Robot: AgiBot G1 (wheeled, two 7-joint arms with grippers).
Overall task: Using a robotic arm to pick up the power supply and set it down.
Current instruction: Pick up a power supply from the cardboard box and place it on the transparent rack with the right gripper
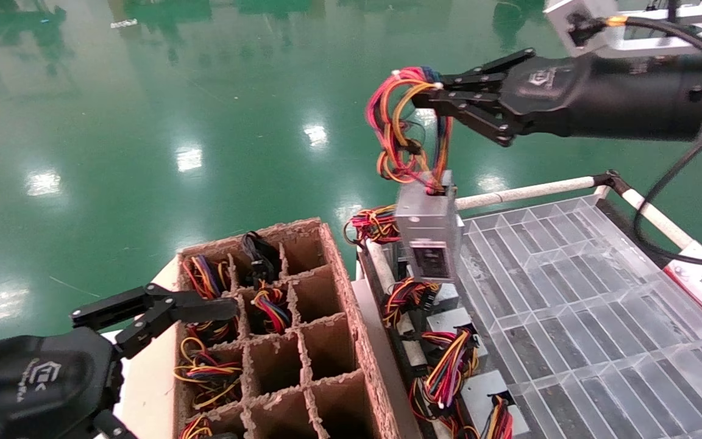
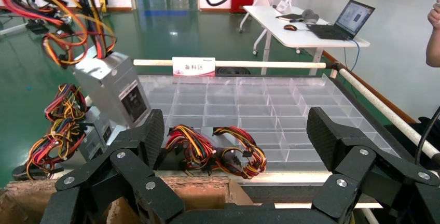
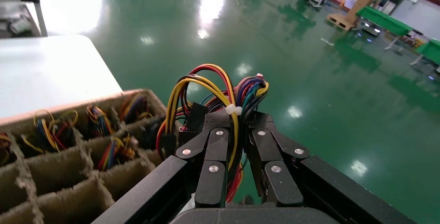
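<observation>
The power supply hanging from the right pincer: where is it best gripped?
By its wire bundle, as the right pincer does now, coming in sideways: the loop stands clear above the power supply, whose metal body looks wide for the fingers.

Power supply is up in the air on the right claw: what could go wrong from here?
1. The right claw pinches only the wires; the power supply dangles tilted below and could slip or swing.
2. It hangs over the tray edge, near other units, and might snag their wires when lowered.

Power supply (image 1: 429,235) hanging above tray (image 1: 601,317) edge (left side), carton (image 1: 278,341) left
</observation>
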